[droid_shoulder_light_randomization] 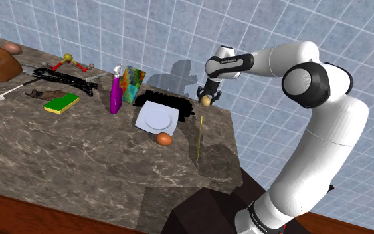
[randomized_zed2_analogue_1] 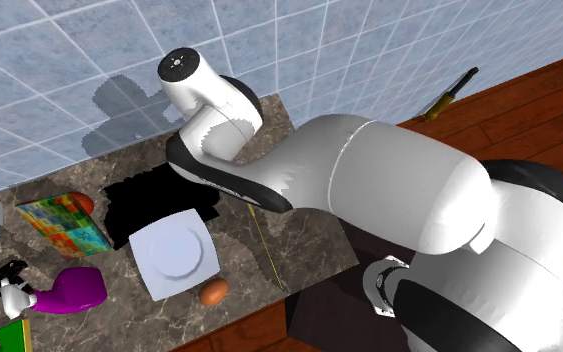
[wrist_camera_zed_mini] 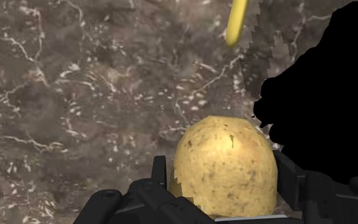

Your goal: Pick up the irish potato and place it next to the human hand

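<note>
The marble counter [droid_shoulder_light_randomization: 79, 159] is taking up most of the shoulder view, and the white Franka arm [droid_shoulder_light_randomization: 311, 133] is reaching from 4 o'clock toward the counter's far corner. A flat black jagged shape [droid_shoulder_light_randomization: 169, 105] is lying at 12 o'clock of the square white plate [droid_shoulder_light_randomization: 157, 118]. Whether it is the human hand the task means, I cannot tell. A purple spray bottle [droid_shoulder_light_randomization: 115, 93] is standing at 9 o'clock of the plate.

The gripper [droid_shoulder_light_randomization: 207, 98] is pinching the tan speckled potato [wrist_camera_zed_mini: 225, 167], one black finger pressing each flank. In the shoulder view the potato is hanging at 2 o'clock of the plate, clear of the counter and above its corner. So the pick-up is looking done. Carrying the potato to the hand and setting it down beside it are what is remaining.

In the wrist view the potato is looking egg-shaped. Its long axis is seeming to run crosswise to the line between the fingers, with the narrower end pointing toward the tip of the thin yellow stick [wrist_camera_zed_mini: 236, 22] lying on the marble. The difference in length is slight, so this is a judgement.

A brown egg [droid_shoulder_light_randomization: 164, 138] is resting at 6 o'clock of the plate.
</note>
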Robot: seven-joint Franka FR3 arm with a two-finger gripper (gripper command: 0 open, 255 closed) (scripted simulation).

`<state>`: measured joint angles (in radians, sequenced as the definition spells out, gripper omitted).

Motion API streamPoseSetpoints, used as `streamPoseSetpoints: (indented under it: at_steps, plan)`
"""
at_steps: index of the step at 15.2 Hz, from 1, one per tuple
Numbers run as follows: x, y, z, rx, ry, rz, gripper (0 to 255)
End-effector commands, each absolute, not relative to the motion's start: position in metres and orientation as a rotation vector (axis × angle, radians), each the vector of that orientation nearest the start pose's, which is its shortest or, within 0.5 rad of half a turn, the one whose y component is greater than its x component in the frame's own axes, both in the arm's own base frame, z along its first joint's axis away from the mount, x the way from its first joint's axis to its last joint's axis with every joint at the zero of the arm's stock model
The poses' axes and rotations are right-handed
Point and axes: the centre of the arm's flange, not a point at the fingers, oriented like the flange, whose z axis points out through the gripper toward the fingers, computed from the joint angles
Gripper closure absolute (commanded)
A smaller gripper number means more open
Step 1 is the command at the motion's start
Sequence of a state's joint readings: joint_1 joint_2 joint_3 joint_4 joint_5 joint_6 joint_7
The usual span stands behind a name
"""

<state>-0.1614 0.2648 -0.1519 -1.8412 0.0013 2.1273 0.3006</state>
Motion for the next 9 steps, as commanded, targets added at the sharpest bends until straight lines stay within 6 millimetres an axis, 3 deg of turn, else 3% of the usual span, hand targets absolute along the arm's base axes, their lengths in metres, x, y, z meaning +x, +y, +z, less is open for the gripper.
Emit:
streamPoseSetpoints:
  at_steps: [1,9]
  plan:
    - [0.596,-0.187,0.399,-3.034,0.953,-0.038,255]
    - [0.596,-0.187,0.441,-3.034,0.953,-0.038,255]
